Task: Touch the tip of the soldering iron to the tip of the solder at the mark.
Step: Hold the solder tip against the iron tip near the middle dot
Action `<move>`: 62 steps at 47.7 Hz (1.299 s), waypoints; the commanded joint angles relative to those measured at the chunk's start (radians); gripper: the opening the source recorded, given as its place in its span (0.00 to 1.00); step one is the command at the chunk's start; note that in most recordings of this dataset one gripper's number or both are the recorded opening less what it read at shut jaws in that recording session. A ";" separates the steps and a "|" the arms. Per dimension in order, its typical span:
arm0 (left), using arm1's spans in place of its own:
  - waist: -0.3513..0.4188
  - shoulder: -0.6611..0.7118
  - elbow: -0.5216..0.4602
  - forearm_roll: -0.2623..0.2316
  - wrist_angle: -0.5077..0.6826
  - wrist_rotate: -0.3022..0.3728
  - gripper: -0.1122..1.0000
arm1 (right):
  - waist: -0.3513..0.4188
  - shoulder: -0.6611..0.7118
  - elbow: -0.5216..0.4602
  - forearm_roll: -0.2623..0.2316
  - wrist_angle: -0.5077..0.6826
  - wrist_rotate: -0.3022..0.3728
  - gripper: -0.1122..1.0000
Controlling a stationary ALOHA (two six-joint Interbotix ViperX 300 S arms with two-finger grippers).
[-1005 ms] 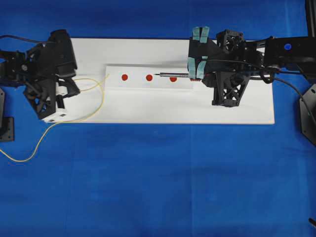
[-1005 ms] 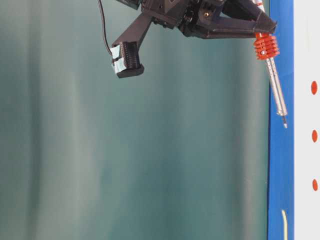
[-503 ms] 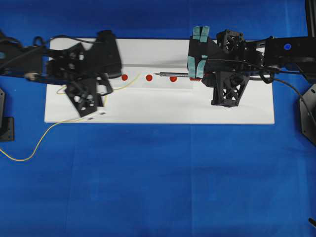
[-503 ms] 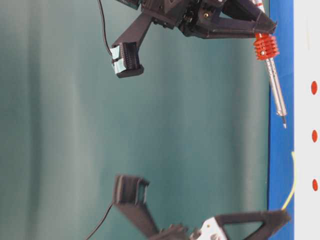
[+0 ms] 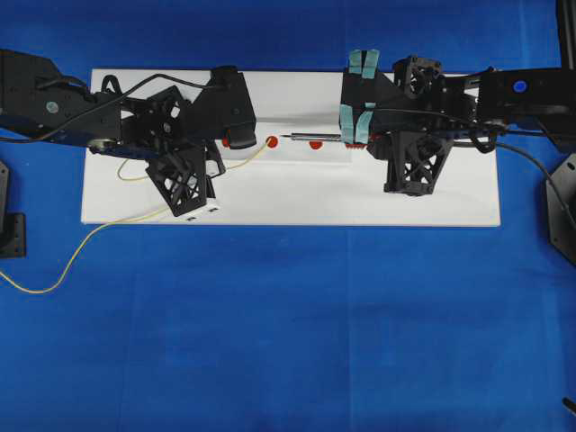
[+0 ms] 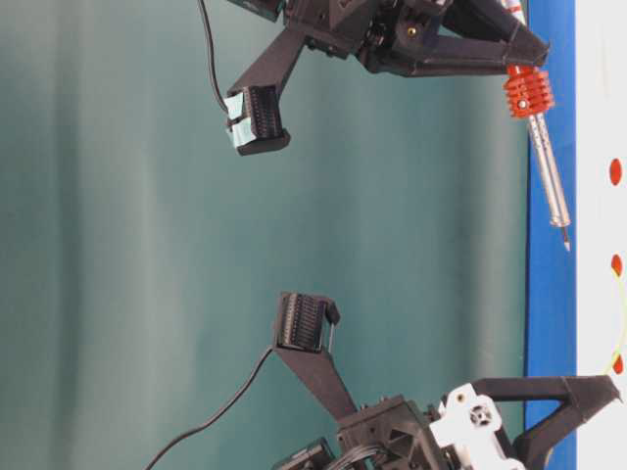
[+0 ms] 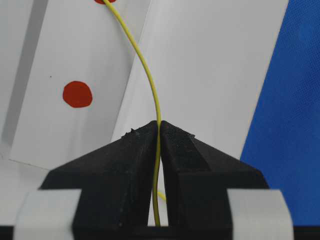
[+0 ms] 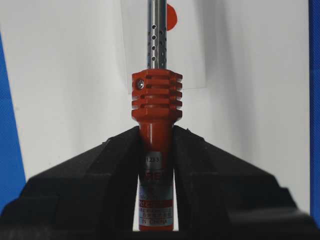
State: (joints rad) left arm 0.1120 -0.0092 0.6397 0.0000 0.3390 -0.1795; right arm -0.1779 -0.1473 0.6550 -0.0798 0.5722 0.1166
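The solder (image 5: pixel 108 225) is a thin yellow wire trailing from the left over the white board (image 5: pixel 432 198). My left gripper (image 5: pixel 241 141) is shut on the solder (image 7: pixel 150 85), whose free end arcs up to a red mark (image 5: pixel 272 141), the middle of three. My right gripper (image 5: pixel 354 140) is shut on the soldering iron (image 8: pixel 156 95) just below its orange-red collar. The silver shaft of the soldering iron (image 5: pixel 310 136) points left, its tip a short gap right of the middle mark. From the table-level view the soldering iron (image 6: pixel 549 176) hangs slightly above the board.
The marks sit on a white paper strip (image 5: pixel 333 155) on the board; the left one is partly under my left gripper. Blue cloth (image 5: pixel 288 315) surrounds the board. Black mounts (image 5: pixel 11 225) (image 5: pixel 560 207) stand at both side edges. A black cord (image 6: pixel 206 59) hangs from the right arm.
My left arm has swung right from the board's left end, carrying the solder's end to the middle mark. The right gripper and iron have shifted only slightly.
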 commanded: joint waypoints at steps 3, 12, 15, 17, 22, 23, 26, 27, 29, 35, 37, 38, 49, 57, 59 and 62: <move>0.002 -0.011 -0.014 0.002 -0.005 0.000 0.12 | -0.002 0.008 -0.021 -0.002 -0.015 0.002 0.16; 0.002 -0.011 -0.015 0.002 -0.002 0.003 0.12 | -0.002 0.057 -0.049 -0.002 -0.015 0.002 0.16; 0.002 -0.011 -0.015 0.002 -0.002 0.002 0.12 | -0.002 0.067 -0.055 -0.002 -0.015 0.002 0.16; 0.002 -0.011 -0.015 0.002 0.000 0.002 0.12 | 0.000 0.075 -0.057 -0.002 -0.015 0.002 0.16; 0.000 -0.011 -0.015 0.000 0.000 0.000 0.12 | -0.002 0.089 -0.063 0.000 -0.015 0.002 0.16; 0.000 -0.011 -0.015 0.000 0.000 0.000 0.12 | 0.000 0.092 -0.063 -0.002 -0.015 0.002 0.16; -0.002 -0.011 -0.015 0.000 0.002 -0.002 0.12 | -0.002 0.095 -0.064 -0.002 -0.015 0.002 0.16; -0.003 -0.011 -0.015 0.002 0.002 -0.002 0.12 | -0.002 0.097 -0.064 -0.002 -0.015 0.002 0.16; -0.003 -0.011 -0.015 0.002 0.002 -0.002 0.12 | -0.002 0.097 -0.066 -0.002 -0.015 0.002 0.16; -0.006 -0.011 -0.015 0.000 0.002 -0.002 0.12 | -0.002 0.100 -0.066 -0.002 -0.015 0.002 0.16; -0.005 -0.011 -0.017 0.000 0.002 -0.002 0.12 | -0.002 0.100 -0.064 0.000 -0.015 0.002 0.16; -0.005 -0.011 -0.017 0.000 0.002 -0.002 0.12 | -0.002 0.100 -0.066 -0.002 -0.015 0.002 0.16; -0.008 -0.011 -0.018 0.000 0.002 -0.002 0.12 | -0.002 0.100 -0.066 -0.002 -0.015 0.002 0.16; -0.008 -0.011 -0.018 0.002 0.002 -0.002 0.12 | -0.002 0.100 -0.066 -0.002 -0.015 0.002 0.16; -0.009 -0.011 -0.018 0.000 0.002 -0.002 0.12 | -0.002 0.100 -0.066 -0.002 -0.015 0.002 0.16; -0.011 -0.011 -0.018 0.000 0.002 -0.002 0.12 | -0.002 0.100 -0.064 -0.002 -0.015 0.002 0.16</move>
State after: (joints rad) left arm 0.1058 -0.0092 0.6412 0.0000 0.3436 -0.1795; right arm -0.1779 -0.0368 0.6136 -0.0798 0.5630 0.1166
